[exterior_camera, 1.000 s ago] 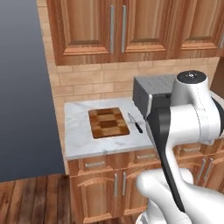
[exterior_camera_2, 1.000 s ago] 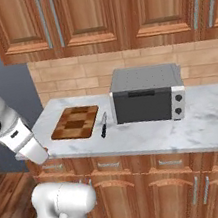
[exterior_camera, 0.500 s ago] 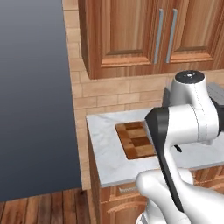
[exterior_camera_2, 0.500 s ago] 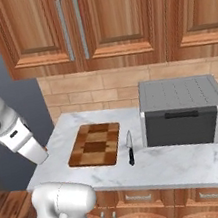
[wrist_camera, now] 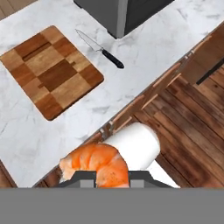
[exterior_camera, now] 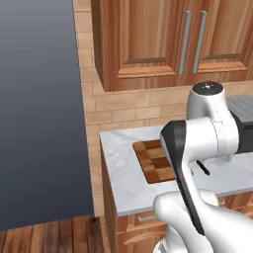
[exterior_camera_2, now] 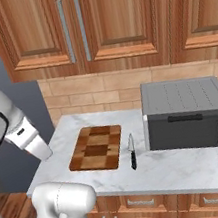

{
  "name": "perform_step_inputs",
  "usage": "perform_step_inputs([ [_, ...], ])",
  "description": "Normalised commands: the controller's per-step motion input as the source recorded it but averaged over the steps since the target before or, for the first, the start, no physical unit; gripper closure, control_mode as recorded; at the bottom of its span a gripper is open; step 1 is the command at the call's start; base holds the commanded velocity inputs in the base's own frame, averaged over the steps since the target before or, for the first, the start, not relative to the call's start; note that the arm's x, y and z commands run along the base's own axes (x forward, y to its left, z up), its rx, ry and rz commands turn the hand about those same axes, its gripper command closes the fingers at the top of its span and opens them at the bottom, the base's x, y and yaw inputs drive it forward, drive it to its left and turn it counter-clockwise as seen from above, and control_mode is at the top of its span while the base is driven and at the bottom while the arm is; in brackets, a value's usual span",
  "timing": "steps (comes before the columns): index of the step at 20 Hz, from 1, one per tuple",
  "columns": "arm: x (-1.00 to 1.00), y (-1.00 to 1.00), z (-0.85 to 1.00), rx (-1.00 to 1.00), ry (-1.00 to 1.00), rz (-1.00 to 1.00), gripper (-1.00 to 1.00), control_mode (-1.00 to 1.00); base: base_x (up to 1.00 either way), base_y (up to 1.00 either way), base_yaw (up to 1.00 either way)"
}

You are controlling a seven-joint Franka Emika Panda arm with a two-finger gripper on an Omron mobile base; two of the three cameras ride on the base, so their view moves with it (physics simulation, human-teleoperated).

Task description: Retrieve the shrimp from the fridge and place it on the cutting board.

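In the hand view the shrimp [wrist_camera: 97, 167], a curled orange-pink piece, sits between the fingertips of my gripper [wrist_camera: 111, 176], which is shut on it. It hangs off the counter's front edge, over the cabinet fronts and wood floor. The checkered wooden cutting board [wrist_camera: 50, 70] lies flat on the marble counter, up and to the left of the shrimp, with nothing on it. The board [exterior_camera: 150, 160] is partly behind my arm in the left base view and fully visible [exterior_camera_2: 96, 147] in the right base view. The fridge [exterior_camera: 39, 113] is a dark grey slab left of the counter.
A black-handled knife [wrist_camera: 100, 49] [exterior_camera_2: 132, 152] lies on the counter just beside the board. A grey toaster oven [exterior_camera_2: 188, 115] stands beyond the knife. Wooden wall cabinets [exterior_camera_2: 81, 24] hang above the marble counter [exterior_camera_2: 182, 169]; drawers sit below it.
Both base views have shifted, so the camera has moved: the counter and board now look larger and nearer, and the fridge side fills more of the left view. The grip is unchanged.
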Motion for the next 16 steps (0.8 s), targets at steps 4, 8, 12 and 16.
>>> perform_step_inputs([
  [4,0.51,0.00,-0.37,0.10,0.00,0.22,1.00,-1.00,0.00,0.00,0.00],
  [8,0.60,-0.32,-0.50,0.05,0.07,0.13,1.00,-1.00,0.00,0.00,0.00],
  [12,0.81,-0.09,-0.53,0.00,0.05,0.08,1.00,-1.00,0.00,0.00,0.00],
  [16,0.95,-0.06,-0.52,0.00,0.01,0.06,1.00,-1.00,0.00,0.00,0.00],
])
